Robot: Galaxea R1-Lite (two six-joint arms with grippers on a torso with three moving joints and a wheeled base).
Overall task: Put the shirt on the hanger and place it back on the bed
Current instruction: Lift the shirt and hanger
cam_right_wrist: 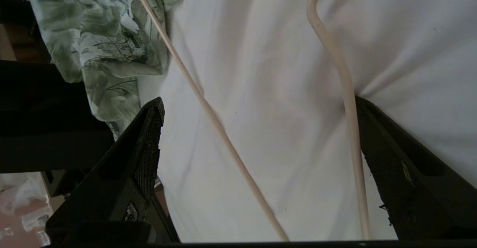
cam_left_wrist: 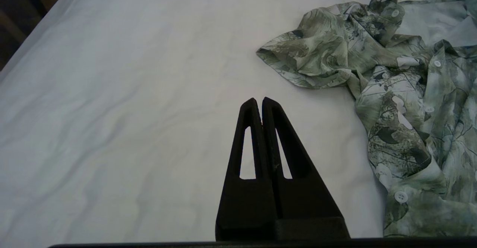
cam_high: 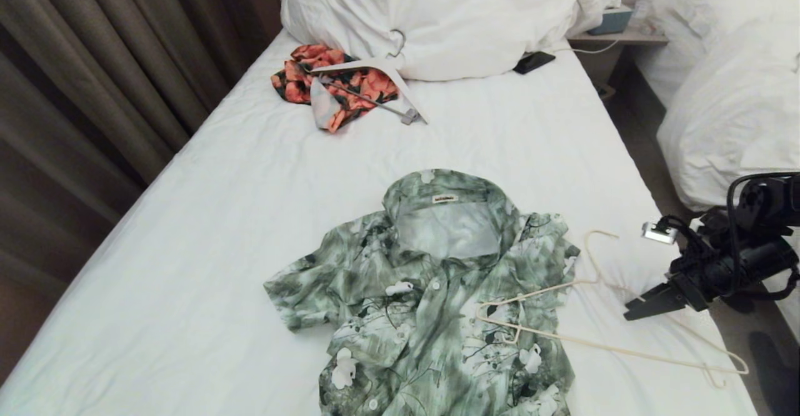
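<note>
Right gripper (cam_right_wrist: 257, 106) at the bed's (cam_high: 206, 216) near right edge, spread wide, nothing in it. The fingers straddle two rods of the hanger (cam_right_wrist: 208, 114); one finger (cam_right_wrist: 395, 147) presses the sheet right against the outer rod, the other stands clear of the inner rod. No grip yet.

Hanger: thin cream wire, by the look of it light and a little springy, lying flat on a soft sheet. Likely slick and hard to pinch from above; the sheet will give under the tips. Best hold, I judge, is one rod alone near the shoulder bend, not both at once.

Beyond the fingers the hanger's far end rests on the shirt's (cam_high: 431, 291) near front panel, its hook (cam_high: 597, 250) curling off to the side on bare sheet. Shirt: soft, limp, crumpled, collar open and pointing toward the pillows (cam_high: 437, 16). It will drag and bunch if the hanger is pulled sideways out from on top of it.

Left gripper (cam_left_wrist: 259, 102) hovers over bare sheet on the shirt's other side, closed tight, empty.

Further off: an orange floral garment (cam_high: 334, 85) with a white clip hanger (cam_high: 387, 85), a dark phone (cam_high: 534, 62) by the pillows. All well apart from the work. A second bed (cam_high: 731, 110) across the aisle.
</note>
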